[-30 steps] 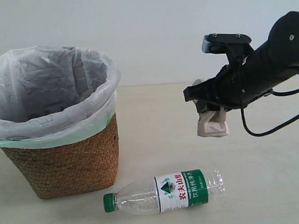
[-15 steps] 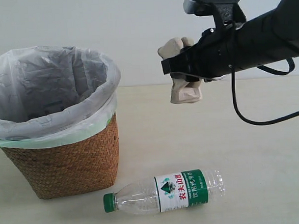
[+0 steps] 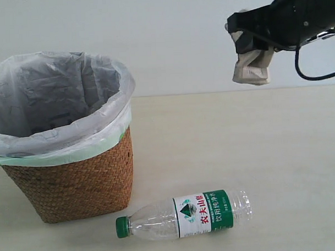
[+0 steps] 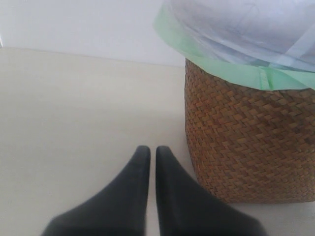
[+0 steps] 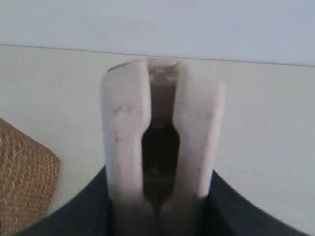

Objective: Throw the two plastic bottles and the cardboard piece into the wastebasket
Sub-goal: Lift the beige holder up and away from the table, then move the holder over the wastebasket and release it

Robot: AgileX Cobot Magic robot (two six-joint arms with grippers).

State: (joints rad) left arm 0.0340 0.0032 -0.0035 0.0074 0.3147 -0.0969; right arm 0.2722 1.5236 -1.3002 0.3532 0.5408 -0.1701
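Cardboard piece (image 3: 252, 67) hangs in the air at the upper right of the exterior frame, clamped by the right gripper (image 3: 251, 42) with its jaws closed against the outer sides of the two ridges, well apart from the wastebasket (image 3: 76, 184) at the left. Green-cap bottle (image 3: 187, 214) lies on its side on the table (image 3: 251, 150) at bottom centre, cap pointing toward the basket's base and near it. Left gripper (image 4: 151, 153) sits well above the table just beside the basket's wicker wall, jaws together on nothing.
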